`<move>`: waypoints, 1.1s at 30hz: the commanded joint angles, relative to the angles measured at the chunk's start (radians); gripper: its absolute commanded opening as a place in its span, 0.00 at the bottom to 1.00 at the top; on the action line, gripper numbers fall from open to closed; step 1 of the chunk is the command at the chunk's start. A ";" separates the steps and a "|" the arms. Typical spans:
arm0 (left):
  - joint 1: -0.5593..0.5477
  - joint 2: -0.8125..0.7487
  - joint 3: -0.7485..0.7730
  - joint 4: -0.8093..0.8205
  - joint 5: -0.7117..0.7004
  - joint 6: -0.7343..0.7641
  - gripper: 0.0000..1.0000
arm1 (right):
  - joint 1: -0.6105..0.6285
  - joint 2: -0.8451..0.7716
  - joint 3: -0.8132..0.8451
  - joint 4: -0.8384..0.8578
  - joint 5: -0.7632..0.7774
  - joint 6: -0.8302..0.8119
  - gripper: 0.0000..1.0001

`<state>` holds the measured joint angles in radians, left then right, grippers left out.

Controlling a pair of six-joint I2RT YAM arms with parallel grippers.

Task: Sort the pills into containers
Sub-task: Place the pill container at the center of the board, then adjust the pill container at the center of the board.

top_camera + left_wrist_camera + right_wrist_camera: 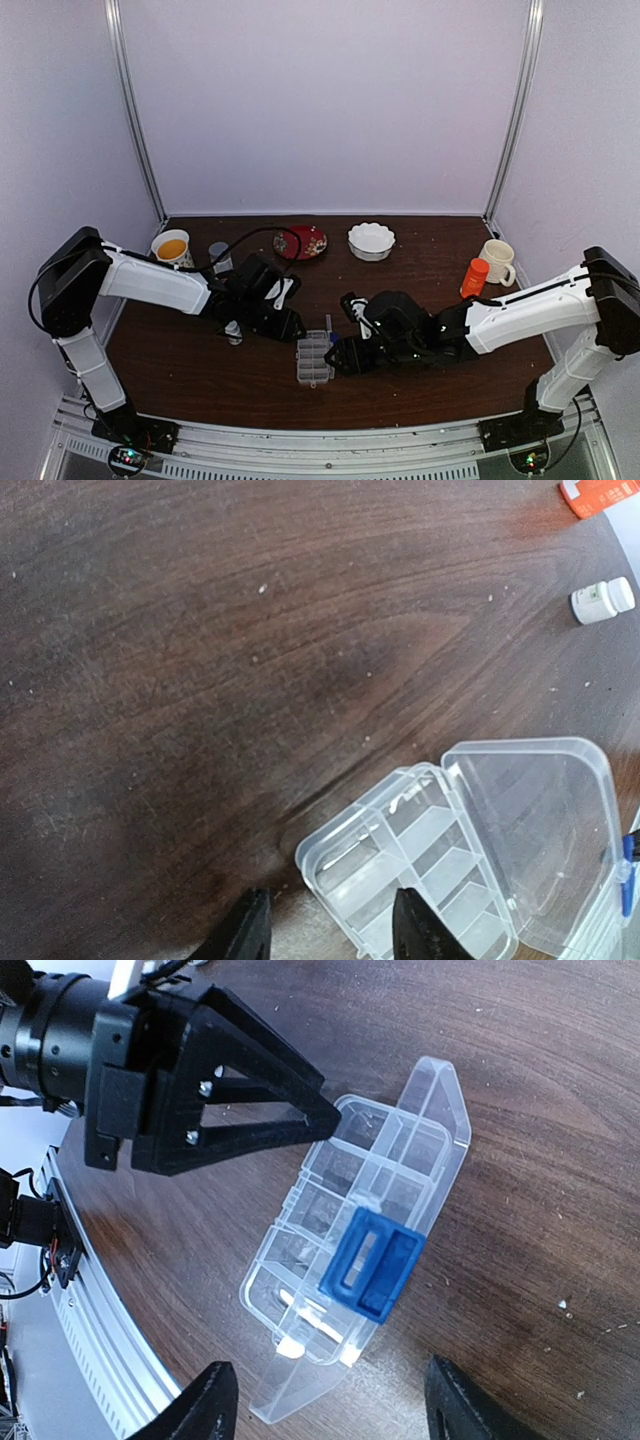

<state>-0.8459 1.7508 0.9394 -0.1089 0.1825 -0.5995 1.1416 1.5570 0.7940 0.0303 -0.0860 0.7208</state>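
Note:
The clear pill box (314, 358) lies near the table's front middle, its two rows of cells (430, 852) open to view and its lid (545, 825) swung back. A blue latch (370, 1265) sits on the lid's edge. I can make out no pills in the cells; the pale specks on the wood are too small to tell. My left gripper (330, 935) hovers over the box's left end, jaws apart and empty. From the right side, my right gripper (325, 1405) faces the box with its jaws wide and nothing between them. The left gripper's black fingers (250, 1090) show above the box.
A white scalloped bowl (371, 240) and a red plate (300, 242) stand at the back. An orange bottle (475, 278) and a cream mug (497, 262) are at the right, and a cup (172, 247) at the back left. A small white bottle (603, 600) stands beyond the box.

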 commanded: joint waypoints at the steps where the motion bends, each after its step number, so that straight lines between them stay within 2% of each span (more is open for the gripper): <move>1: 0.001 0.024 0.019 0.000 -0.011 0.004 0.45 | 0.007 0.011 0.046 -0.058 0.052 -0.013 0.65; 3: 0.001 0.025 0.018 -0.008 -0.024 0.001 0.45 | 0.006 0.004 0.048 -0.100 0.092 -0.007 0.60; 8: 0.000 0.038 0.012 -0.012 -0.020 -0.001 0.44 | -0.002 -0.027 0.033 -0.171 0.197 0.009 0.37; 13: -0.005 0.039 0.012 -0.012 -0.021 -0.003 0.44 | -0.027 -0.044 0.007 -0.206 0.252 0.041 0.32; 18: -0.012 0.047 0.015 -0.012 -0.019 -0.003 0.44 | -0.045 -0.016 0.006 -0.218 0.242 0.046 0.33; 25: -0.021 0.053 0.019 -0.012 -0.009 0.000 0.44 | -0.047 0.083 0.067 -0.300 0.232 0.031 0.39; 33: -0.028 0.061 0.028 -0.014 0.006 0.000 0.44 | -0.047 0.162 0.156 -0.458 0.343 0.021 0.49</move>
<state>-0.8639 1.7920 0.9447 -0.1284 0.1772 -0.6003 1.0973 1.6939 0.9012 -0.3183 0.1604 0.7544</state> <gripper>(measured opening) 0.441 0.482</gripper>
